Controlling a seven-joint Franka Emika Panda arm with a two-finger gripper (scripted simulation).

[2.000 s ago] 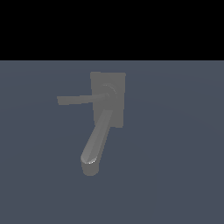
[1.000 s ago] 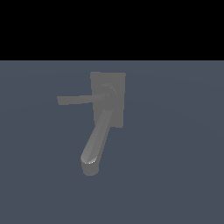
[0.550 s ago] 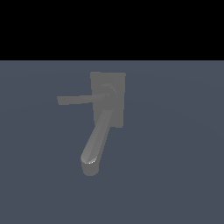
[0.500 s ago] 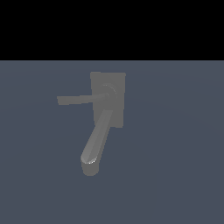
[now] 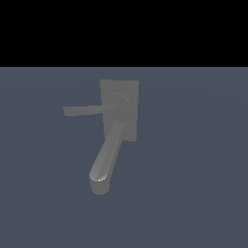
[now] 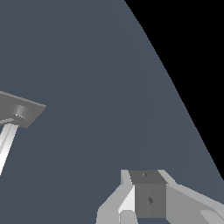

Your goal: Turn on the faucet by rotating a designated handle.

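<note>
A: Start with the faucet (image 5: 118, 127). Where is it?

B: It sits on the plain grey surface (image 5: 193, 184), near the middle of the exterior view. Its rectangular base plate stands upright, the thick spout (image 5: 107, 154) runs down toward the viewer, and the handle (image 5: 89, 110), a thin flat bar, sticks out from the round hub toward the exterior view's left.

A: So how should the step be done well?

B: I judge the approach has barely begun. The hand (image 6: 144, 205) should come to the outer end of the bar, far from the hub, where a push turns it most easily. It should press sideways on the flat edge and follow the arc round the hub, keeping off the spout, which is the wrong part.

A: And the hand's state?

B: It holds nothing and touches nothing; how far apart its fingers stand I cannot tell, since only part of it shows.

A: What does each view add?

B: The exterior view shows the whole fixture but no arm at all. The wrist view shows the hand well apart from the faucet, with only a corner of the base plate and a pale bar at the picture's edge
</note>
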